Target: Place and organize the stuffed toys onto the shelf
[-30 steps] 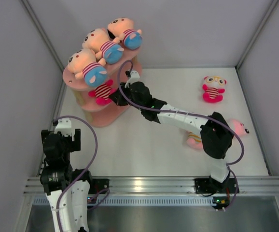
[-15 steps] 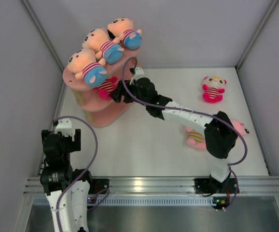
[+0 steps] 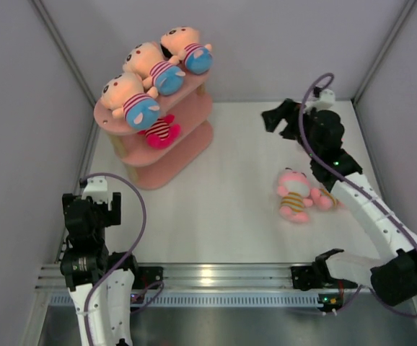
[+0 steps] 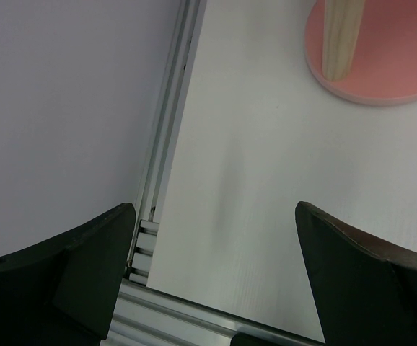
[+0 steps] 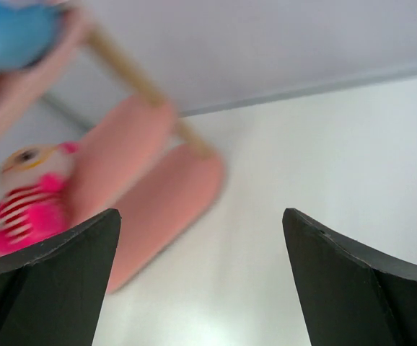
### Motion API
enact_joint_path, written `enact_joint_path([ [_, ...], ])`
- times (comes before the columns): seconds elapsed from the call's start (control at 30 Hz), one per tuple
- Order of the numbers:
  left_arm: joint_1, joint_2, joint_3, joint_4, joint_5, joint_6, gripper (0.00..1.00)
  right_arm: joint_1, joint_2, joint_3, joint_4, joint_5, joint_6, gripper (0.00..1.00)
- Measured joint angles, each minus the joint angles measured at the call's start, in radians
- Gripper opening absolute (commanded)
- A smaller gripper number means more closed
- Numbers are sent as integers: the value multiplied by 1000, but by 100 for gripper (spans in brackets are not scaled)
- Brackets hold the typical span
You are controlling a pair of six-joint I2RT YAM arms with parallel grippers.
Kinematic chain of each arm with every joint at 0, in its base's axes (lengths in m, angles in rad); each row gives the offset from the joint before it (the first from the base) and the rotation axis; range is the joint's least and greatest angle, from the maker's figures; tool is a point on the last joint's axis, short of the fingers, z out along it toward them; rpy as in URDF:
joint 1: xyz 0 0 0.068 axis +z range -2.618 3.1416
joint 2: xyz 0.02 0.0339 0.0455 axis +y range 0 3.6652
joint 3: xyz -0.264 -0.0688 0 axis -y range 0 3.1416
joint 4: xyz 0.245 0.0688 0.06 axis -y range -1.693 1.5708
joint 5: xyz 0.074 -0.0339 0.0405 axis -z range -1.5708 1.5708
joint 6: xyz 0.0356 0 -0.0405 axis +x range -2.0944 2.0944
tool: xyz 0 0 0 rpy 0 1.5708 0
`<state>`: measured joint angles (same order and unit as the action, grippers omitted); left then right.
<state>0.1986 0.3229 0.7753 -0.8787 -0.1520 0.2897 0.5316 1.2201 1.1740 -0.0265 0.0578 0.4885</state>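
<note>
At 8 o'clock of the surface (image 3: 223,216), left gripper (image 4: 214,216) raised beside the rail (image 4: 167,144), jaws spread wide, nothing between. At 10 o'clock, the shelf (image 3: 192,117): three peach-headed stuffed toys (image 3: 154,68) in a row on the top tier, one magenta toy (image 3: 161,131) lying on the middle tier. At 4 o'clock, a pink yellow-striped toy (image 3: 295,196) on the surface, just beside the right arm (image 3: 367,209). At 2 o'clock, right gripper (image 5: 201,216) facing the shelf, jaws apart and empty.

Bright even light; shelf (image 5: 167,198) blurry in right-wrist view
</note>
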Motion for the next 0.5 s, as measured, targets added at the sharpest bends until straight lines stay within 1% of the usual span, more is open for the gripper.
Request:
enact_joint_path([
  [0.07,0,0,-1,3,0,0,99,-198,-62,-101,-9,-1,32,94],
  [0.17,0,0,-2,4,0,0,98,-478,-71,-226,-32,2,85,94],
  [0.27,2,0,-2,4,-2,0,98,-665,-23,-293,-36,0,127,94],
  [0.3,3,0,-2,4,-3,0,99,-708,7,-298,-37,-2,138,94],
  [0.37,5,2,-2,4,-3,0,99,-755,78,-293,-29,-6,145,93],
  [0.5,16,13,-2,4,-3,0,99,-777,254,-259,4,-45,151,90],
])
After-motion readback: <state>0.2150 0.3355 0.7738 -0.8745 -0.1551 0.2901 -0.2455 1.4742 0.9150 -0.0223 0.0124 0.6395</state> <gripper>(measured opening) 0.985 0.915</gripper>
